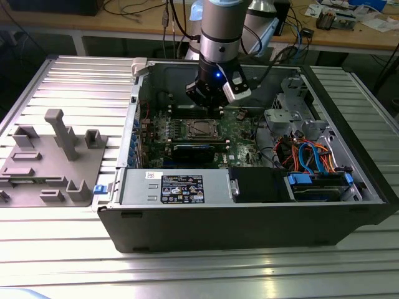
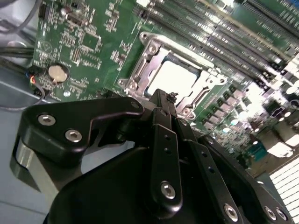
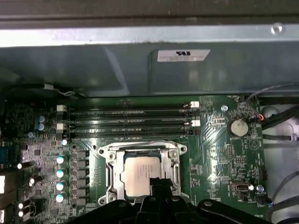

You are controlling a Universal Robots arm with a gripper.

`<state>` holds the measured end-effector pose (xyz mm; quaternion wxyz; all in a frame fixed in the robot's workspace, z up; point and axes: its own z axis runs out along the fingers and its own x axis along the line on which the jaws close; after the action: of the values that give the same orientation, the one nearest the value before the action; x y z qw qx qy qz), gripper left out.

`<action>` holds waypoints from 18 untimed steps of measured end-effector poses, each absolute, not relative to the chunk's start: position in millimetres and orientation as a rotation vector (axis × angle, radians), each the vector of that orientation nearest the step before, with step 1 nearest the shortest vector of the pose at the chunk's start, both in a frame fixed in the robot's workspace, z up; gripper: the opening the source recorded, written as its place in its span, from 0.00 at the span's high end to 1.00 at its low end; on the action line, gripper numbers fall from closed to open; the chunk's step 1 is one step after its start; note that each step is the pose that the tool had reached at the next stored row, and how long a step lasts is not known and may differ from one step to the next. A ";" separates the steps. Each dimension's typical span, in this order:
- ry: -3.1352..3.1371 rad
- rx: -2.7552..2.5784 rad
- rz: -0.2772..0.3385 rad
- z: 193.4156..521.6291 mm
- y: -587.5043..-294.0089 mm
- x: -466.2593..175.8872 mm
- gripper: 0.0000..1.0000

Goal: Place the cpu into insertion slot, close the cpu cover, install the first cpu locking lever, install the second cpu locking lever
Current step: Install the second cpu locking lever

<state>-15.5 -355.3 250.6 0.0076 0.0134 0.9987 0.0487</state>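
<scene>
Black gripper (image 2: 161, 100), fingers pressed together and empty, hovers at the edge of the silvery square cpu (image 3: 140, 175), already seated under its thin metal cpu cover (image 3: 110, 165).

A silver-grey cylindrical arm segment (image 1: 221, 25) with a pale blue cap at 12 o'clock is seen in the exterior view, ringed by dark bands. Below it, at 6 o'clock, a black wrist block carries a small blue light and a white-and-black module. In both wrist views the gripper (image 2: 161, 100) is shown as matte black linkage plates, fastened with round silver screws; a silvery metal body is seen beneath them in the second wrist view.
</scene>
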 end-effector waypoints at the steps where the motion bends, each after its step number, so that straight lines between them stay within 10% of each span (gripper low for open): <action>1: 3.123 0.042 0.152 250.6 -358.2 -15.5 0.89; 18: 3.122 0.042 0.152 250.6 -366.2 -16.4 0.89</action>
<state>-16.4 -366.2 250.6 0.0076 0.0134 0.9987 0.0487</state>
